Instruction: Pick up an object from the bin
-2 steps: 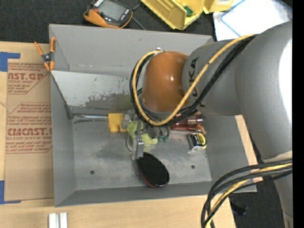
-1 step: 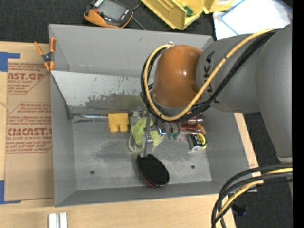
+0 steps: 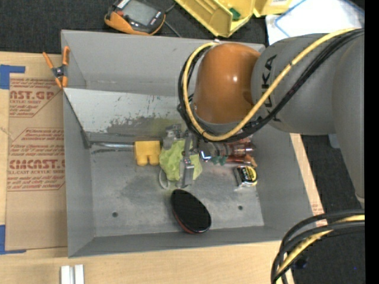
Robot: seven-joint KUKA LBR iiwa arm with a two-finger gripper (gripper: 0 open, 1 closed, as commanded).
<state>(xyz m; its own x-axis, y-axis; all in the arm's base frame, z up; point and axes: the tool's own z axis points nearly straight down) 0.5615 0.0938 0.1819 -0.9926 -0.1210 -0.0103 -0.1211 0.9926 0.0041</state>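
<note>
starting at the left of the grey bin (image 3: 112, 102), a yellow block (image 3: 147, 152) lies on the floor near the back wall, with a thin metal rod (image 3: 112, 146) running from it toward the left wall. just beside the block, on its right, sits a pale green crumpled lump (image 3: 172, 160), soft-looking and wrinkled, touching or nearly touching the block. the gripper (image 3: 189, 169) is down at the lump's right edge, against it; whether it is open or closed i cannot tell. a black glossy oval thing (image 3: 190, 210) with a reddish rim lies near the front wall, just in front of the lump. to the right, a copper-coloured thing (image 3: 241, 154) is partly hidden under the arm, and a small black and yellow tape measure (image 3: 247, 176) lies just in front of it. the arm (image 3: 308, 87) carries an orange cover and the letters "kuka".
</note>
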